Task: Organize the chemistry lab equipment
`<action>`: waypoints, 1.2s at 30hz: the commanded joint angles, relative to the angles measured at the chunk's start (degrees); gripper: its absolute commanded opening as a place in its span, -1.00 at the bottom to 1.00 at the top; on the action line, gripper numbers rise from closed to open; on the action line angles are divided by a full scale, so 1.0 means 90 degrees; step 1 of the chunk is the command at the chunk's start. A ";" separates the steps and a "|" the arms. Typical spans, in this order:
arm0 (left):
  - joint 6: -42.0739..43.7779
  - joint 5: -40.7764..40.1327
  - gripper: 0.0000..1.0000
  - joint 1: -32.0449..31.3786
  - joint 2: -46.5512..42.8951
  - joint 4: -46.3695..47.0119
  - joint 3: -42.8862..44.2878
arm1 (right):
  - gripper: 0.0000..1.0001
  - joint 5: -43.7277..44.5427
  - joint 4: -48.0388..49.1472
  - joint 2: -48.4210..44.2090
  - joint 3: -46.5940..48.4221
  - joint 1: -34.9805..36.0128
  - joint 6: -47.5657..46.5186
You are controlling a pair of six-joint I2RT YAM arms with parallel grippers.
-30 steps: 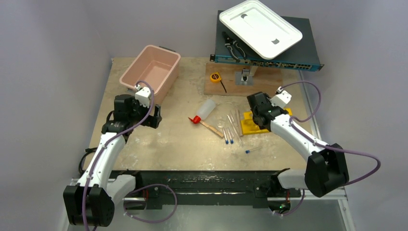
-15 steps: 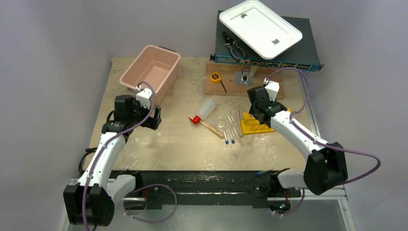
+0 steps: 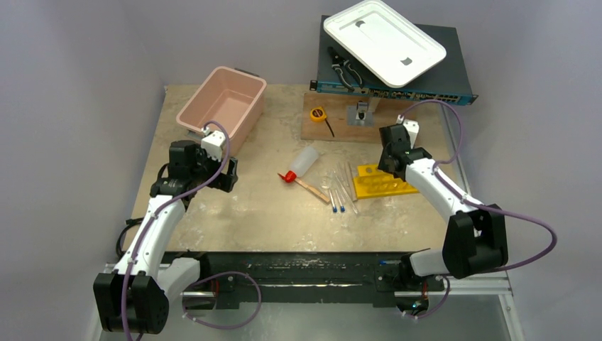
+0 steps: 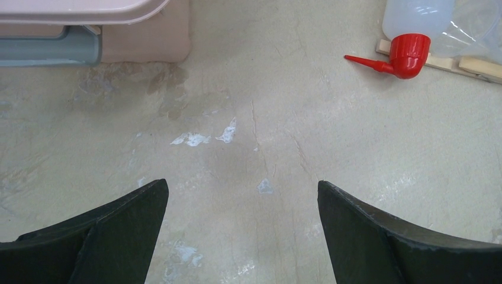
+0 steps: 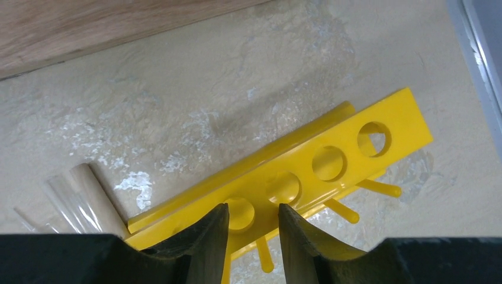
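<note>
**Sorting hardly begun: all the lab items lie loose on the counter**

At the left, the pink bin (image 3: 248, 117) stands at the far corner of the counter (image 3: 270, 213), and as far as the top view shows there is nothing inside it. The left tool (image 4: 241, 184) hovers just in front of the bin with its fingers spread wide. It holds nothing, and only bare surface lies under it.

Toward the middle, the small squeeze bottle (image 3: 305, 160) lies on its side, its red nozzle (image 3: 288, 177) pointing to the left. A slim wooden stick (image 3: 312, 189) lies partly under the bottle. Just to the right of it, the thin clear tubes (image 3: 339, 192) lie flat in a loose group, blue tips toward the near edge.

Further right is the yellow rack (image 3: 380, 183), just beside the tubes. All the holes that show are empty. The right tool (image 5: 253, 207) hangs low over the rack's left end. Its fingers leave only a narrow gap and nothing is held between them.

In my judgement no item is in its place yet: the tubes have to go into the rack, and the bottle and sticks have to be gathered.
</note>
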 commanded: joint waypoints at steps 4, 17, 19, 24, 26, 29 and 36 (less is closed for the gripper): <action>0.0175 -0.0060 0.93 0.0054 0.0047 0.0078 0.0124 | -0.12 -0.0449 0.0359 -0.0202 0.0040 0.0015 -0.0494; 0.0140 0.0030 0.93 0.0054 0.0077 -0.0008 0.0150 | -0.15 -0.0099 0.0079 -0.0122 0.0164 0.0015 -0.0418; 0.0150 0.0027 0.92 0.0049 0.0070 -0.0019 0.0151 | -0.17 -0.0053 0.0086 -0.0002 0.0192 0.0013 -0.0403; 0.0176 0.0025 0.92 0.0048 0.0088 -0.0031 0.0161 | -0.21 -0.0020 0.0248 0.0154 0.0249 -0.0023 -0.0479; 0.0190 0.0018 0.93 0.0053 0.0098 -0.0031 0.0161 | -0.26 0.0027 0.0264 0.0246 0.0298 -0.0024 -0.0497; 0.0205 0.0004 0.92 0.0046 0.0108 -0.0069 0.0161 | -0.33 0.0043 0.0361 0.0292 0.0307 -0.0041 -0.0563; 0.0218 0.0001 0.92 0.0052 0.0109 -0.0114 0.0189 | -0.39 -0.0051 0.0393 0.0436 0.0140 -0.0060 -0.0438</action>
